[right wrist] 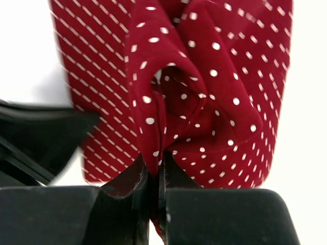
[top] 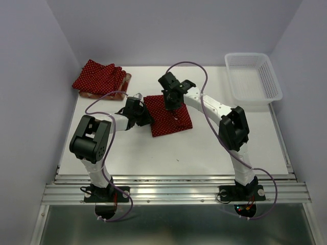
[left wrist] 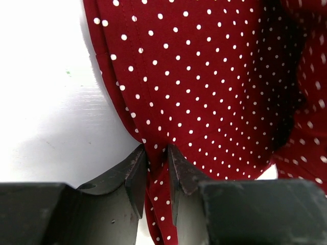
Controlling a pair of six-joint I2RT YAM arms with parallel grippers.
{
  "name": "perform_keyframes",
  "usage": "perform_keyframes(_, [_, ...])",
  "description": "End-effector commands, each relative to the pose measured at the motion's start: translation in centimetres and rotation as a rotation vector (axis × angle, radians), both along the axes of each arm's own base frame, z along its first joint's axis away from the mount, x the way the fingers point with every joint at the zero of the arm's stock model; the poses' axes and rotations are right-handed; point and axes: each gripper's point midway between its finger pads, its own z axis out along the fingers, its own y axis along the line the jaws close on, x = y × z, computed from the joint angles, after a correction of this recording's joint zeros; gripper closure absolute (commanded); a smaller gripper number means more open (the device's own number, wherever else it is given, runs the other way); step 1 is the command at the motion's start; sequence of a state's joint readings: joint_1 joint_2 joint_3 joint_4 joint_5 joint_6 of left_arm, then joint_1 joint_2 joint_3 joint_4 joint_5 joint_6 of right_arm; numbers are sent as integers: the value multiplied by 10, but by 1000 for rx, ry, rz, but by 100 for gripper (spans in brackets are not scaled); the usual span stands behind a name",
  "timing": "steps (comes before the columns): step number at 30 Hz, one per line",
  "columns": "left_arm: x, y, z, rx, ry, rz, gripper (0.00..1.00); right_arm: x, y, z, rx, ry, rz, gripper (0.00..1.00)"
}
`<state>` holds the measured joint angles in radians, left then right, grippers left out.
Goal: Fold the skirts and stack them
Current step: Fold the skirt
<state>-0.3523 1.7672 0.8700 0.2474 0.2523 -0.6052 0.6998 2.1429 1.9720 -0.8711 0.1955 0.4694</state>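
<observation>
Left pincer (left wrist: 156,155) and right pincer (right wrist: 156,166) each clamp the polka-dot skirt (top: 173,122), pinched edges hidden from above.

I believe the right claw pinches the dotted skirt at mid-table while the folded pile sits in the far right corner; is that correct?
Not quite: the top view shows the pile in the far left corner; the basket has the far right. The right claw does pinch the dotted skirt at mid-table.
</observation>
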Motion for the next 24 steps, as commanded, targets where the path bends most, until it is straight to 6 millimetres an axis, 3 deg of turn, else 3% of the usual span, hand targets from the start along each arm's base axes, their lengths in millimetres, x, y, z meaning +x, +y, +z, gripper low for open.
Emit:
perform_keyframes(1, [-14, -1, -17, 18, 49, -25, 67, 22, 33, 23, 142, -55, -24, 99])
perform_keyframes(12, [-14, -1, -19, 23, 54, -26, 67, 22, 43, -13, 117, 19, 16, 99])
perform_keyframes(16, [-13, -1, -19, 25, 56, -25, 67, 20, 47, -26, 117, 42, 38, 93])
perform_keyframes(19, [-13, 0, -17, 29, 54, -21, 64, 22, 51, -32, 125, 43, 50, 81])
perform_keyframes(20, [-12, 0, -16, 31, 52, -19, 63, 23, 54, -31, 137, 42, 63, 69])
perform_keyframes(21, [-12, 3, -14, 40, 52, -9, 60, 23, 56, -33, 140, 44, 73, 66])
perform_keyframes(22, [-12, 4, -12, 43, 53, -4, 60, 23, 58, -31, 144, 43, 89, 65])
perform_keyframes(24, [-10, 7, -4, 56, 40, 9, 56, 22, 70, -18, 202, 38, 142, 50])
